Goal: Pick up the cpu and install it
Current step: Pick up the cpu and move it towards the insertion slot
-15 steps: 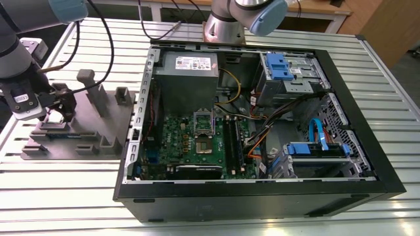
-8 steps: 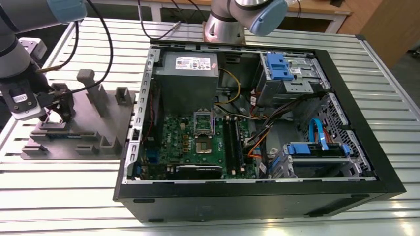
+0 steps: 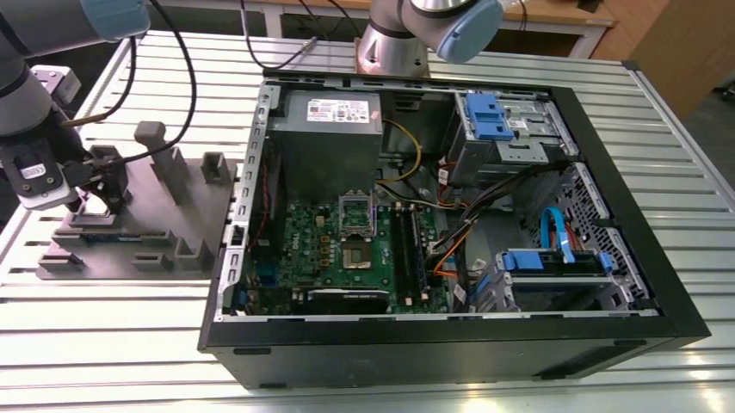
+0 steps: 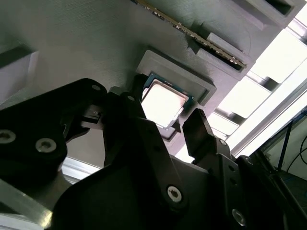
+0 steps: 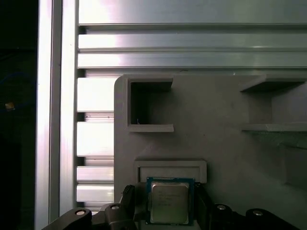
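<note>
The cpu (image 5: 168, 200) is a small square chip with a shiny silver top, lying flat in a shallow recess of the grey fixture (image 3: 161, 215) on the exterior view's left. In the second wrist view the cpu (image 4: 164, 101) glares bright. My gripper (image 3: 98, 200) hangs low over that recess. Its black fingers (image 4: 197, 128) straddle the chip, one on each side, with small gaps showing, so the gripper (image 5: 170, 207) is open. The dark square socket (image 3: 357, 249) sits on the green motherboard inside the open computer case (image 3: 597, 172), far from the gripper.
The fixture carries upright grey posts (image 3: 151, 138) and empty slots (image 5: 146, 103). A long memory stick (image 4: 196, 33) lies in a fixture slot near the cpu. Cables and drive cages crowd the case. A second arm's base (image 3: 397, 43) stands behind the case on the slatted metal table.
</note>
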`<state>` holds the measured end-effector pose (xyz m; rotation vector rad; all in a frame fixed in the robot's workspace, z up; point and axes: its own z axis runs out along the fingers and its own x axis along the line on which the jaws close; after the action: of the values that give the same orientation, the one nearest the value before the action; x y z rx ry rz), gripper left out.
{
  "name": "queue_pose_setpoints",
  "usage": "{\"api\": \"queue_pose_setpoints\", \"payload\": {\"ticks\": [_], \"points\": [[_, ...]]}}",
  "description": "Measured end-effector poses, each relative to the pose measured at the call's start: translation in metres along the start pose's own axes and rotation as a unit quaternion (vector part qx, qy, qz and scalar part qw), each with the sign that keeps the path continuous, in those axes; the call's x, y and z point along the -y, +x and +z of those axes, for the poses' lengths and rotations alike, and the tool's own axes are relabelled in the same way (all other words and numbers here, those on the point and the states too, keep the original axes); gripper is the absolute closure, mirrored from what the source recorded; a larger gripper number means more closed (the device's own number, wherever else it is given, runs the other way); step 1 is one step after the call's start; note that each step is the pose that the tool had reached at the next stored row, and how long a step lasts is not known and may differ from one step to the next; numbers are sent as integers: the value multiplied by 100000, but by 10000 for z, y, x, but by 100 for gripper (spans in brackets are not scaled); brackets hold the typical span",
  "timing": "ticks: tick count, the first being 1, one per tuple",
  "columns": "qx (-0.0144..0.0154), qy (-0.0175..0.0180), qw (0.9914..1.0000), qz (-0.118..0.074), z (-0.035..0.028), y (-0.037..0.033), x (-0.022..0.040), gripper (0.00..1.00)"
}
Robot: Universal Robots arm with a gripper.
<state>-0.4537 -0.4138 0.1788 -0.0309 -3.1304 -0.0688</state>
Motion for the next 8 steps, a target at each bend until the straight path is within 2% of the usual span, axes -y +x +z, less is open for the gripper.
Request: {"api": "queue_pose_setpoints", "payload": {"ticks": [8], "points": [[0, -3, 100000, 1, -15, 0, -3, 40]]}}
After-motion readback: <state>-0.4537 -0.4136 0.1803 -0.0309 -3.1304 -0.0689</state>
